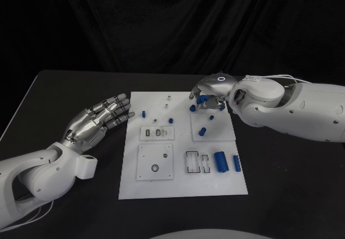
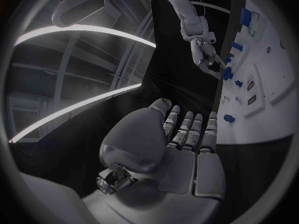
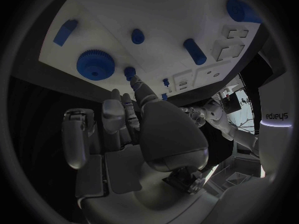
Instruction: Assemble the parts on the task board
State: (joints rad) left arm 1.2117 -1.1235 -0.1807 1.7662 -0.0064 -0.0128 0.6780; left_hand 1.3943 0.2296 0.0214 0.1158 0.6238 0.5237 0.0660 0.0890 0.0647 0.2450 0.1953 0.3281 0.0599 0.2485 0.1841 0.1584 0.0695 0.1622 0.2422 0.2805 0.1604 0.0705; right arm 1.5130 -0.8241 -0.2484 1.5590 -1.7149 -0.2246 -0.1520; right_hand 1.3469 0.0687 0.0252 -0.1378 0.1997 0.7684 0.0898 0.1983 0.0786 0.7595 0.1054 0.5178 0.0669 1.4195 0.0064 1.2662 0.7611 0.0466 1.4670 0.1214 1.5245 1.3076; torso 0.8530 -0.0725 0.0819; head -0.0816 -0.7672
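Right silver many-fingered hand [image 1: 208,94] poised over the far right corner of the white rectangular task board [image 1: 183,186], fingers curled downward toward a blue toothed gear wheel [image 1: 211,103] lying flat on the board directly beneath. Seen in the right wrist view with one fingertip [image 3: 138,87] just beside a small blue peg [image 3: 129,73] next to the gear [image 3: 94,64]; whether anything is pinched, cannot tell. Nearer the robot than this hand, short blue cylinders [image 1: 221,161] lying on the board's right side, beside rectangular recesses. Left silver many-fingered hand [image 1: 97,122] held flat just beside the board's left edge, palm facing sideways, fingers straight and side by side, holding nothing, over the black table [image 1: 72,89]. Across from its fingertips, small blue upright pegs [image 1: 155,120] standing on the board's far left panel.
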